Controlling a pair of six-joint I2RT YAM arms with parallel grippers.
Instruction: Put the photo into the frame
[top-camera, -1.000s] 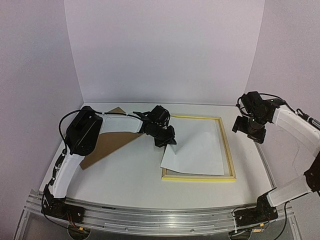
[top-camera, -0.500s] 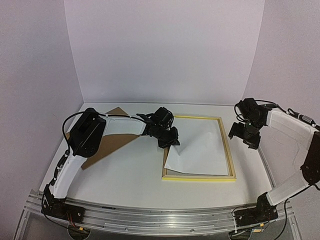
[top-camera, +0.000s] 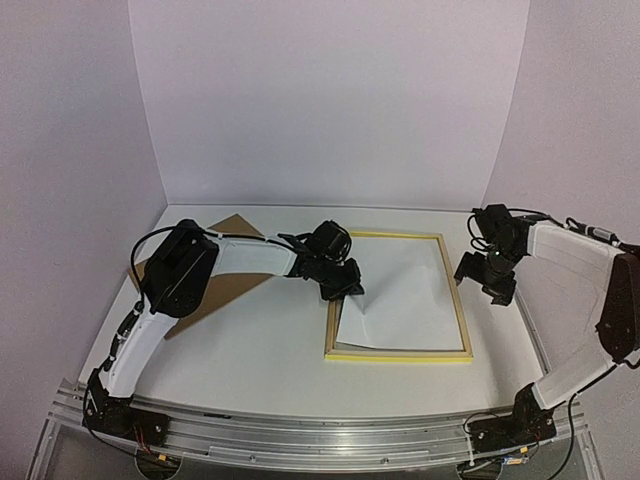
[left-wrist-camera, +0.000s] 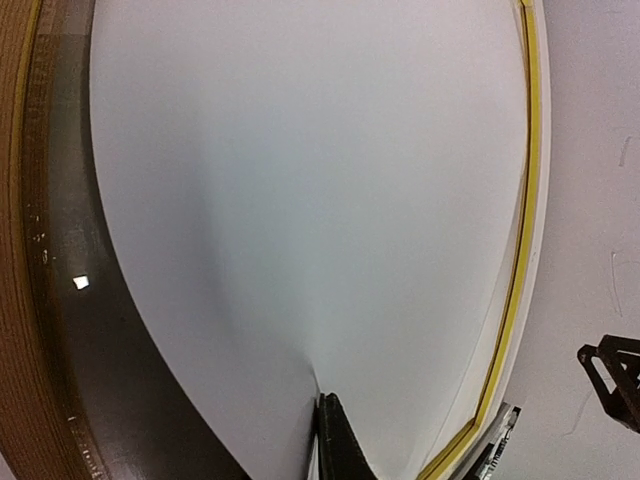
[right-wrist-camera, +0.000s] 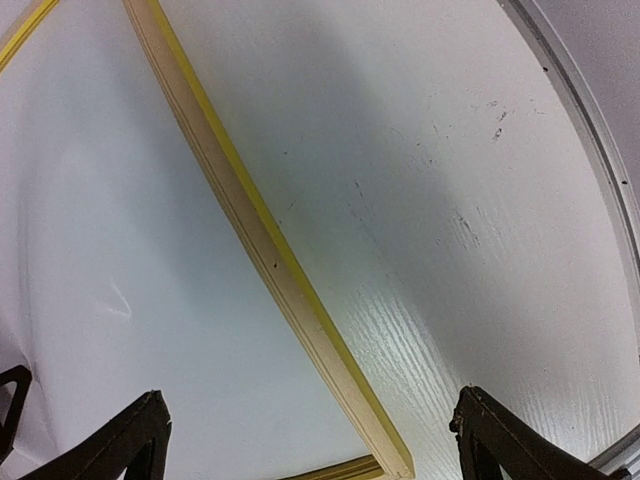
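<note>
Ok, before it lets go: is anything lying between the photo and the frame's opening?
Nothing visible does. The photo, pinched by the left gripper, lies white side up mostly inside the frame; the brown backing board sits apart, further left.

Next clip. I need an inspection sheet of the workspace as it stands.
Surface: white table, faint scuffs near the right edge.
Job's things: photo blank side up, bowed, mostly inside the frame, its left edge lifted; the frame lies flat.
Clutter: brown board at the left, partly under the left arm.
Grippers: left gripper pinches the photo's left edge; right gripper hovers by the frame's right side, jaws wide, holding nothing.
Cables: black cables loop along both arms, clear of the photo.
Surroundings: plain white walls; metal rail at the near edge.
</note>
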